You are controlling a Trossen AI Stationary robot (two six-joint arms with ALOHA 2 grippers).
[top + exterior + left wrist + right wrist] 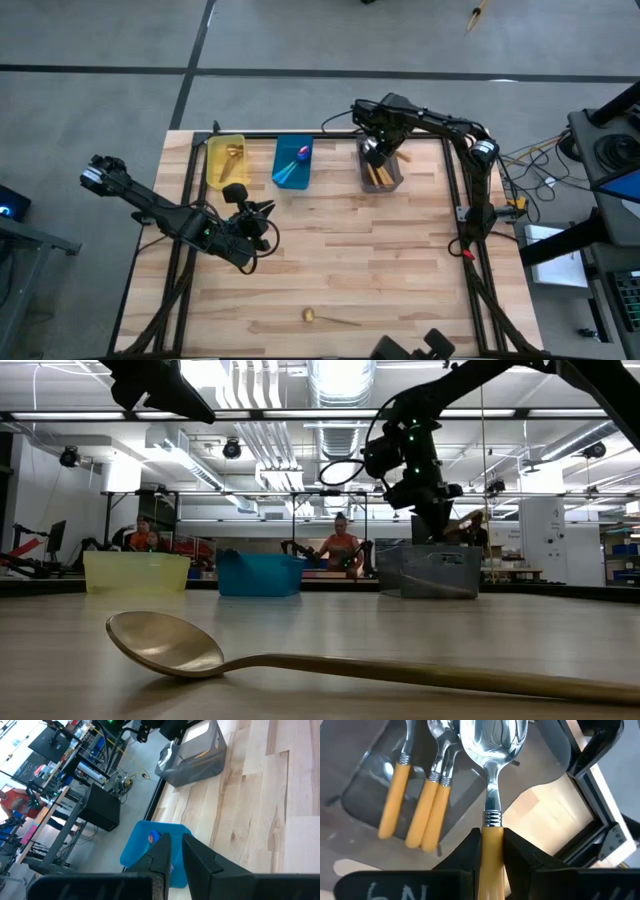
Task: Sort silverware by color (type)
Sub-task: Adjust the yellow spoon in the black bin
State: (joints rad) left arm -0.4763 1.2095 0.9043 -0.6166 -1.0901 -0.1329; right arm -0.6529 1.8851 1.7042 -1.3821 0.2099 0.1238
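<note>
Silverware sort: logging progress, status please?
Right gripper shut on orange-handled spoon above grey bin. Left gripper shut, empty, mid-table. Gold spoon still unsorted. Nothing blocking.

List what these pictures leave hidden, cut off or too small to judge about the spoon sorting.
- Yellow bin, high view: contents too small to count.
- Gold spoon, low view: handle end cut off by the edge.
- Held orange-handled spoon, right wrist view: handle end cut off by the bottom edge.
- Blue bin, left wrist view: contents hidden behind the left end effector.

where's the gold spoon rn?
The gold spoon lies alone near the table's front edge in the high view, far from the bins, and fills the low view's foreground.
</note>
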